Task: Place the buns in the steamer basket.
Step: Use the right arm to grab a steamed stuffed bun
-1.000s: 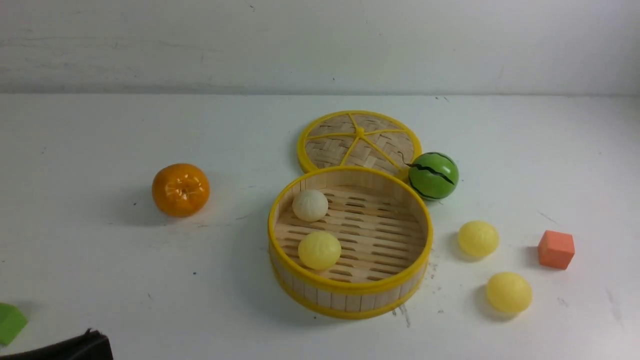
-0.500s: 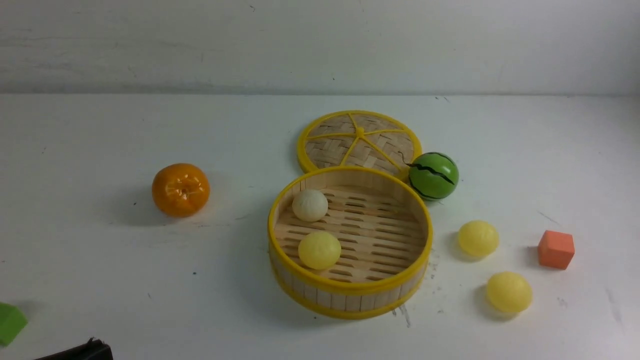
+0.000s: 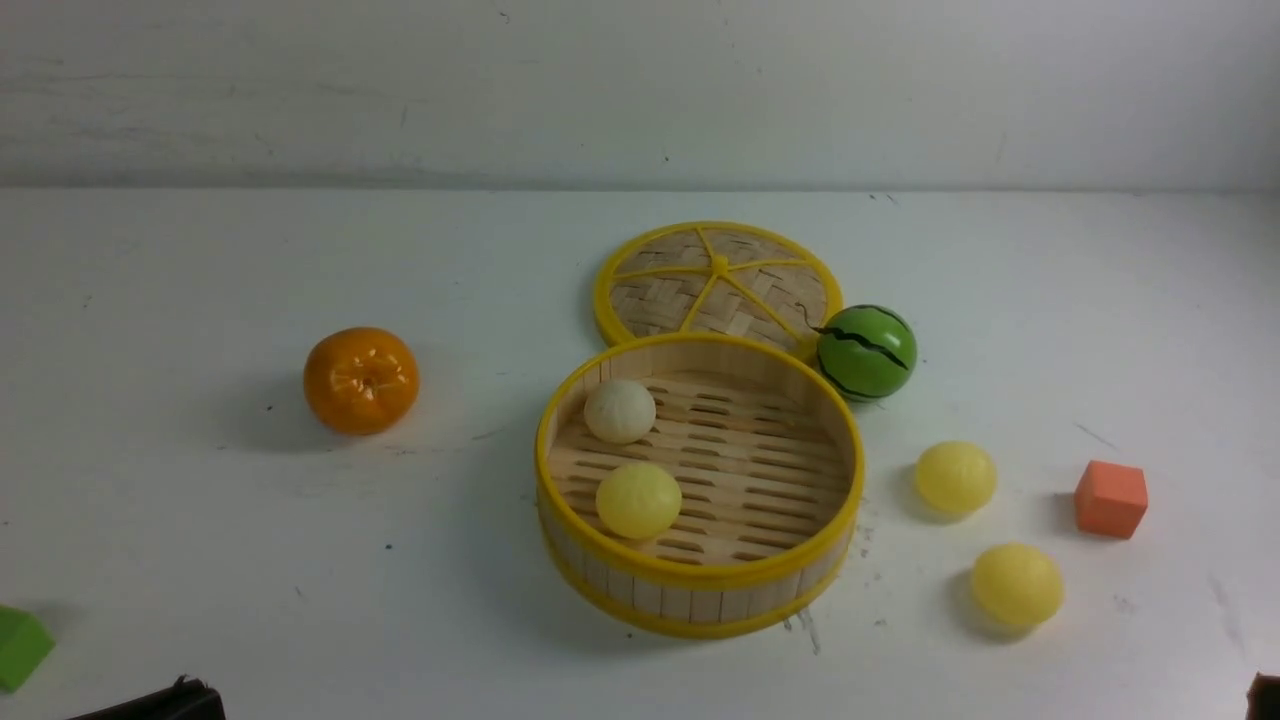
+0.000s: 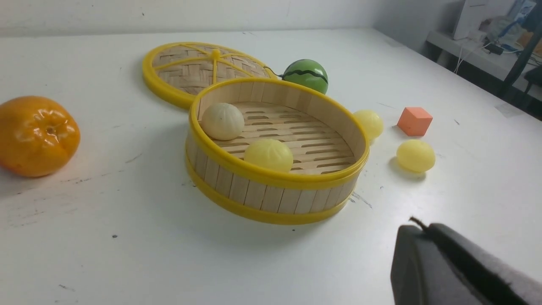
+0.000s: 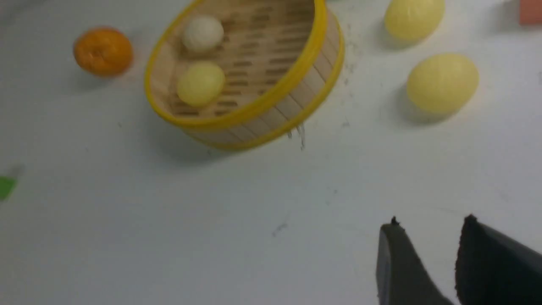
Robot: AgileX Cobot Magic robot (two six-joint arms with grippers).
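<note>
Right hand crept into view, nearest bun ahead, untouched

Four buns are counted: one off-white bun and three yellow buns; one basket, one lid, one orange, one green striped ball, one orange cube and one green block are seen.

Front cam: btwn arms, raised, faces fwd/down, whole table. L wrist cam: nearly level, near, steamer basket just ahead of left gripper. R wrist cam: tilted down more, basket farther beyond right gripper. All share basket.
</note>
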